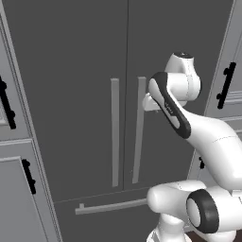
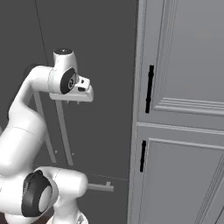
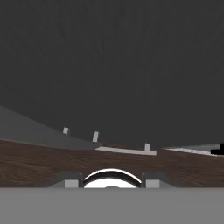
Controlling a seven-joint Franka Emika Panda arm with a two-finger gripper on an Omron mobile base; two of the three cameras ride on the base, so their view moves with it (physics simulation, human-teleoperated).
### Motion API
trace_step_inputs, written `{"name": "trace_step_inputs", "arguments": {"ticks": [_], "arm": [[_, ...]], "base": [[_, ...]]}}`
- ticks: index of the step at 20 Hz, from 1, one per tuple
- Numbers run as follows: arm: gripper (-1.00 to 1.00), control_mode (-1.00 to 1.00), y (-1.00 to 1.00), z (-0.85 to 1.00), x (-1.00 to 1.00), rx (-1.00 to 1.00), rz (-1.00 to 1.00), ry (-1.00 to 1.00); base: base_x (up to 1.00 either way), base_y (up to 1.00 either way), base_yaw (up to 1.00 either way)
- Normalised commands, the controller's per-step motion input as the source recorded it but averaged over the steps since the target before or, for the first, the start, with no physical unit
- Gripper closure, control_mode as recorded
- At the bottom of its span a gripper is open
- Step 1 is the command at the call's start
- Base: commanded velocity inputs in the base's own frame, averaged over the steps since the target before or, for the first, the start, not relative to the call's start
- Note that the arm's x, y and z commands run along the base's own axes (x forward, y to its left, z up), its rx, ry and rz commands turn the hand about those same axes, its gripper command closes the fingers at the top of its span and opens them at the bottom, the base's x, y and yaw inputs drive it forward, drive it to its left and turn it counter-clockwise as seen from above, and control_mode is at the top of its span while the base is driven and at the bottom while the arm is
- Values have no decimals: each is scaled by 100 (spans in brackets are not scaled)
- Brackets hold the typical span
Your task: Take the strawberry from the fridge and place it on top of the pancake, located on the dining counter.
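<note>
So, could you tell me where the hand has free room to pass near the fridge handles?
The fridge doors are shut. Bare door face lies left of the left handle and right of the right handle. The narrow strip between the handles looks tight. The gripper hangs close beside the right handle.

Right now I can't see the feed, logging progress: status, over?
Gripper up at the fridge doors, empty-looking, jaw state unclear. Doors shut, right handle ungrasped. Nothing in the way.

Base views flank arm, close, sharing fridge (image 1: 71, 71) doors.
</note>
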Motion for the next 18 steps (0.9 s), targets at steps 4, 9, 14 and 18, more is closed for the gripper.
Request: {"name": "trace_step_inputs", "arguments": {"ticks": [4,9,14,18], "arm": [[-100,100,0,0,-1,0,0,0],[-100,100,0,0,0,0,0,0],[-100,100,0,0,0,0,0,0],[-100,100,0,0,0,0,0,0]], "base": [[-26,0,0],[-55,14,0],[-27,61,0],[-3,63,0]]}}
